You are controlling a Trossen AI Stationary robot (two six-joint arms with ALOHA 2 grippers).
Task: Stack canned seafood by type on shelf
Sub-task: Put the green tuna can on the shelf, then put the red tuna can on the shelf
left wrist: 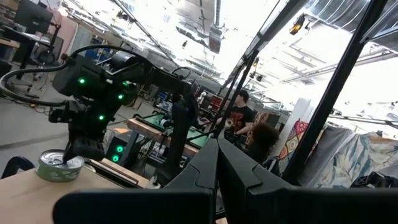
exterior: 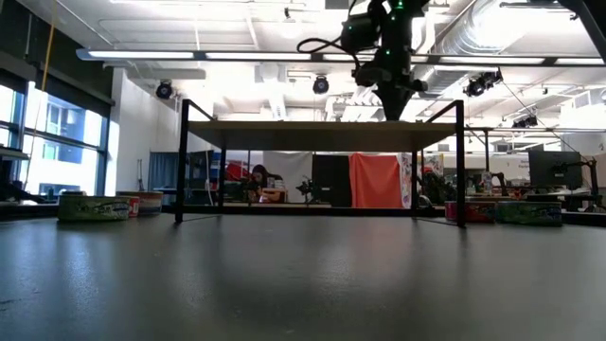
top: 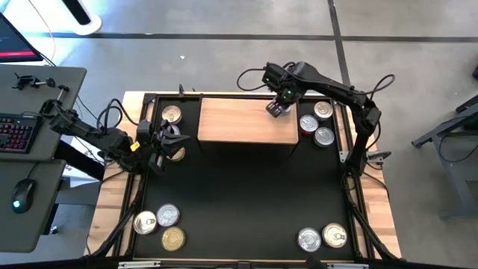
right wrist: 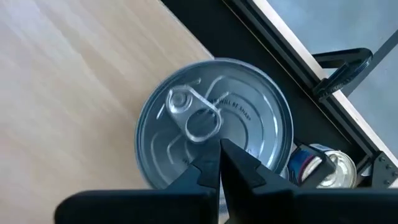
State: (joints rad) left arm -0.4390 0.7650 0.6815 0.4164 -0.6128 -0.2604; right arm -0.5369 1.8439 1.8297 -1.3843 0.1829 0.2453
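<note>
The shelf, a light wooden board on thin black legs, stands at the far middle of the black mat. One silver-lidded can with a pull tab rests on its bottom on the shelf's far right part. My right gripper is shut and points down over that lid, hiding the can in the high view. My left gripper is shut and hovers at the far left of the mat between two cans, holding nothing. Other cans sit in groups on the mat. My right gripper has its shut fingertips over the can's lid, beside the pull tab, coming from above and pointing down. Whether the tips touch the lid I cannot tell. The can stands flat on the shelf.
Three cans stand on the mat right of the shelf, three more at the near left, two at the near right. The mat's middle is bare. A keyboard and mouse lie on a desk to the left. People sit in the room behind.
</note>
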